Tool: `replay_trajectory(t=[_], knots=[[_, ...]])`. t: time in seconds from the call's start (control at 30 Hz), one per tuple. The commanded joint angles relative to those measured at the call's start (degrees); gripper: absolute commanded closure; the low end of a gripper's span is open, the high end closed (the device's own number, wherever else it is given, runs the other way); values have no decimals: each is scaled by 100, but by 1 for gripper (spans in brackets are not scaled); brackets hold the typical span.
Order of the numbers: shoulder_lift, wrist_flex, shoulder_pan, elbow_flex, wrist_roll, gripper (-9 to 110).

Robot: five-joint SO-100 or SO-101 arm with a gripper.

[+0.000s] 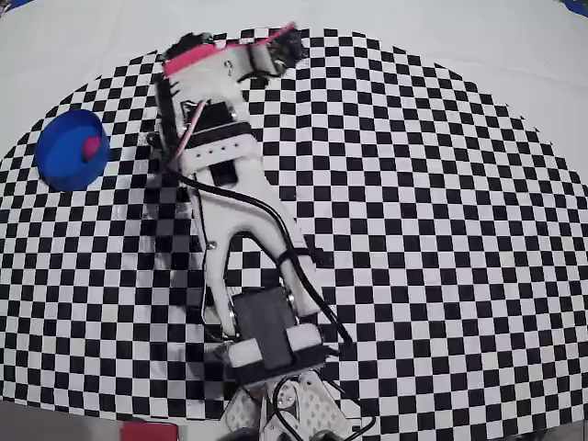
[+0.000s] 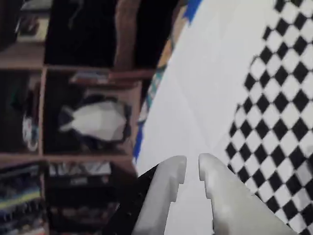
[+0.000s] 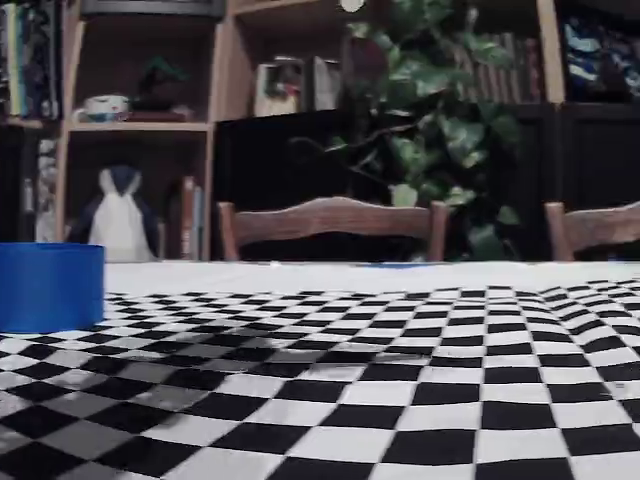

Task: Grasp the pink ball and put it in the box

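Our tool [image 2: 192, 169], nearly closed and empty, should retreat gently, since the small magenta-pink ball [image 1: 91, 147] sits inside the round bright-blue box [image 1: 57, 161].

Arm [image 1: 241, 220] stretched from base at near edge of worktop toward far edge, leaning slightly left in overhead view. Upper link white, black cable running along it. Wrist section with pink trim near far edge. Gripper [image 1: 292, 48] at far end, pointing toward far edge in overhead view. Wrist view: gripper [image 2: 192, 169] raised, two white fingers [image 2: 168, 186] nearly together, narrow gap between tips, nothing held. Arm not in fixed view.
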Motion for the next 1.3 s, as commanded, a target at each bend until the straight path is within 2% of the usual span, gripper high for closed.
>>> replay_trajectory(t=[0.0, 0.23, 0.63, 1.27], knots=[[932, 237, 431, 738, 308, 101], [2610, 369, 861, 2856, 527, 101], [5062, 1037, 914, 5098, 633, 101], [8121, 2276, 1134, 7075, 633, 101]])
